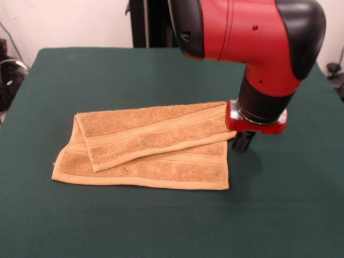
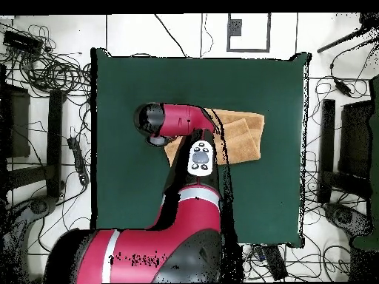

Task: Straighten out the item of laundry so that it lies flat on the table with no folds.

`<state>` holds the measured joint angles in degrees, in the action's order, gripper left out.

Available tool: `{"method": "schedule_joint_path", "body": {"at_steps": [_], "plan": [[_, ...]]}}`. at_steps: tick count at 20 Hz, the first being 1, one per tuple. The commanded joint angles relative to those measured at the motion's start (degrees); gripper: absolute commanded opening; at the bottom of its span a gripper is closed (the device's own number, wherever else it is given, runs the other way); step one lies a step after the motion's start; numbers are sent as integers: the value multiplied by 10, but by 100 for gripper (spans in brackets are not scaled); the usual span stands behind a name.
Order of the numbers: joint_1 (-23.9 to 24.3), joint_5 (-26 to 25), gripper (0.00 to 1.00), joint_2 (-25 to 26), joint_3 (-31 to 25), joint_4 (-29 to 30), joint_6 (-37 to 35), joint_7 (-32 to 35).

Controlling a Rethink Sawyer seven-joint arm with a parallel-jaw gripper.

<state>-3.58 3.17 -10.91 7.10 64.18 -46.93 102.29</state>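
Note:
The orange-tan towel point(image 1: 145, 145) lies near the middle of the green table point(image 1: 161, 70). It is folded over itself: an upper layer runs slantwise across the lower one, and band stripes show on both. My gripper point(image 1: 242, 141) hangs low at the towel's right end, right by the corner of the upper layer, under the red wrist. Whether it holds the cloth is not visible. In the overhead view the arm covers the gripper and one end of the towel point(image 2: 240, 137), which lies on the table point(image 2: 274, 192).
The bulky red and black arm point(image 1: 252, 32) hangs over the table's far right part. Cables point(image 2: 52, 70) and dark equipment point(image 2: 348, 148) surround the table on the floor. Green cloth stretches wide on every side of the towel.

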Motion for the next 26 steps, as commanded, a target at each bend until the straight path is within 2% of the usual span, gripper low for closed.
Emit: {"method": "schedule_joint_path", "body": {"at_steps": [1, 8, 9, 17, 22, 26], "plan": [[-28, 29, 0, 2, -25, 16, 21, 152], [-29, 37, 0, 3, -22, 18, 11, 159], [-29, 40, 100, 4, -21, 18, 5, 161], [-26, 39, 100, -2, -25, 29, 27, 145], [-29, 36, 100, -6, -26, 32, 8, 136], [-27, 36, 100, -22, -36, 61, -3, 121]]}}
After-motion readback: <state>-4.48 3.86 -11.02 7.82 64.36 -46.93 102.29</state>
